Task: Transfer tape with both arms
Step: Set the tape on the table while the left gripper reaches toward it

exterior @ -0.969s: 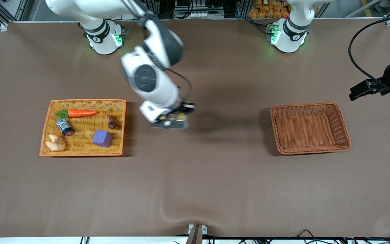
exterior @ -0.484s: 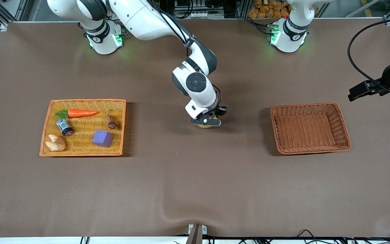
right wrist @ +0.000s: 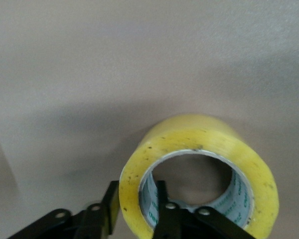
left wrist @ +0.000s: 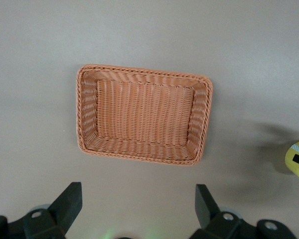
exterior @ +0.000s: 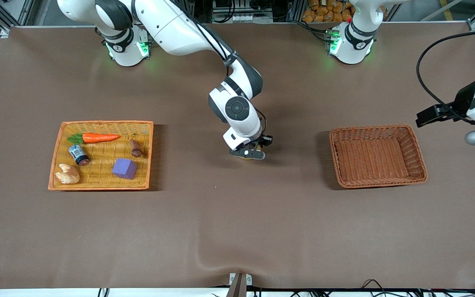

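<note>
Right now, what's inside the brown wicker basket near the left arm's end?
Nothing shows inside the brown wicker basket: only bare woven floor. The left gripper hangs open above it. The yellow tape roll is being let go by the right gripper, near the middle.

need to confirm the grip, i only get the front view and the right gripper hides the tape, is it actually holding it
Observer: No. In the right wrist view the right gripper is letting go of the tape, one finger inside the core and one outside the wall.
Operator: is the tape down on the table
Observer: Cannot tell; the right wrist view shows only brown table around the roll.
Operator: left gripper ready?
Observer: The left wrist view shows the left gripper open, over the table beside the empty brown basket.
Operator: can the left camera see the tape
Observer: Yes, a yellow edge of it shows at that picture's border.
</note>
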Tool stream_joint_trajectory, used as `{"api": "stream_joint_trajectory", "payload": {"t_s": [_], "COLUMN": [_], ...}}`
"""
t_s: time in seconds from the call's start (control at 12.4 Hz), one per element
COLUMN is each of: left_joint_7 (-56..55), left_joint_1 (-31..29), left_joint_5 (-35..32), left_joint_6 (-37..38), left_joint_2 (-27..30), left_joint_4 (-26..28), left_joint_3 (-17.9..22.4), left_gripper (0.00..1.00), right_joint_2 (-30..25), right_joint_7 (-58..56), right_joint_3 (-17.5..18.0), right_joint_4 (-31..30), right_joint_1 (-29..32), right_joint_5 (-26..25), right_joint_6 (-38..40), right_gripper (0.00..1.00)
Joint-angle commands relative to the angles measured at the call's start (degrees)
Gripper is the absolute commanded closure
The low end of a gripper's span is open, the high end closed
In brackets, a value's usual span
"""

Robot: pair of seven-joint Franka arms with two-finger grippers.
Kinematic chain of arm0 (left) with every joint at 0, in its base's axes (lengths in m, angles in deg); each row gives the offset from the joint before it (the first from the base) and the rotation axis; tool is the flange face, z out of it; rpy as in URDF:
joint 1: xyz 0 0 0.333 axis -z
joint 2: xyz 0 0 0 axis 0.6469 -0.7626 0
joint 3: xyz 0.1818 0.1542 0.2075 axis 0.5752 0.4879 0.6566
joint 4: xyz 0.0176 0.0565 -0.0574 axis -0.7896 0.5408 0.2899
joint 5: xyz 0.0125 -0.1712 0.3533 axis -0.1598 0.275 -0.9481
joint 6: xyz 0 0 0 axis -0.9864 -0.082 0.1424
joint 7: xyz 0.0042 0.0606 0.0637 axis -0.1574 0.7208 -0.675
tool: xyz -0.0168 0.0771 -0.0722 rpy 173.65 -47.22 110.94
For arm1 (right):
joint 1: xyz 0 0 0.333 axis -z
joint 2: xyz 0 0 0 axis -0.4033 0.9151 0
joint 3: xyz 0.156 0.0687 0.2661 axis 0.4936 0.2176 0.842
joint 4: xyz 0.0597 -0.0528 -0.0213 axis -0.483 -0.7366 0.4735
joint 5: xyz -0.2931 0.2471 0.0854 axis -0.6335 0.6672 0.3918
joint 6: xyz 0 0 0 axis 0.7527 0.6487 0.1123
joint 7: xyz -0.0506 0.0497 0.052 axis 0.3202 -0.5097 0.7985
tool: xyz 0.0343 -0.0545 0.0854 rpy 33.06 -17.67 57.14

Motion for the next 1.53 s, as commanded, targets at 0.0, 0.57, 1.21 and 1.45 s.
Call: {"api": "stream_joint_trajectory", "payload": {"t_s": [0.0,0.57,1.21,1.45], "left_joint_7": [-0.6,-4.7,-21.5,-29.6], "left_joint_1": [2.3,12.2,26.4,31.5], "left_joint_5": [0.5,3.1,3.3,-0.1], "left_joint_6": [-0.8,-11.1,-31.4,-35.1], "left_joint_2": [-1.7,-6.8,-16.2,-22.5], "left_joint_4": [-0.6,1.9,9.5,9.5], "left_joint_3": [0.1,-1.4,-2.7,-2.6], "left_gripper": [0.0,0.0,0.0,0.0], "right_joint_2": [1.1,-15.5,-35.0,-40.9], "right_joint_7": [0.0,-4.7,-32.0,-37.8], "right_joint_3": [-0.1,-6.7,-13.1,-12.2], "right_joint_4": [2.5,-0.4,-9.3,-9.7], "right_joint_1": [0.6,2.7,15.6,22.1], "right_joint_5": [0.1,-0.3,-5.2,-11.0], "right_joint_6": [0.5,11.3,32.1,43.6], "right_gripper": [0.0,0.0,0.0,0.0]}}
